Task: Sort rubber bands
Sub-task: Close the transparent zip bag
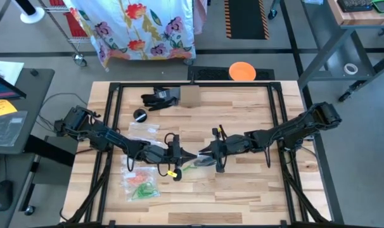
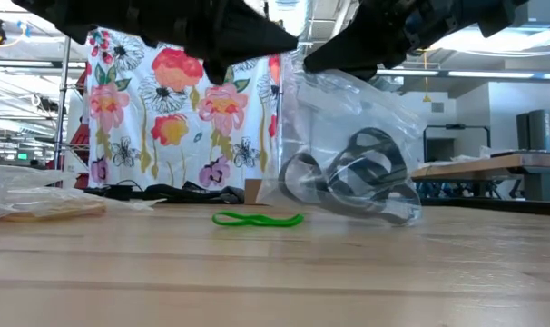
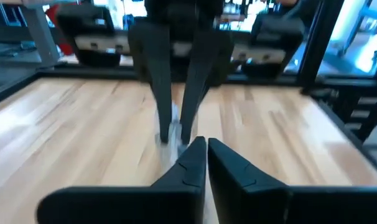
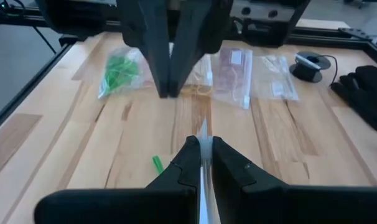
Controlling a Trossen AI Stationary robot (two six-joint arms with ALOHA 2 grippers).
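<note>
Green thin rubber band (image 2: 257, 219) lies flat on the wooden table (image 1: 243, 190), at about 7 o'clock from the clear plastic bag (image 2: 348, 136) of dark bands (image 2: 361, 177). Only the right gripper (image 4: 201, 149) is closed on the bag's upper edge. I judge the band light, soft and stretchy, best pinched at one end. No writing is readable

Both arms' upper parts are cut off above the clear bag (image 2: 348, 163).
</note>
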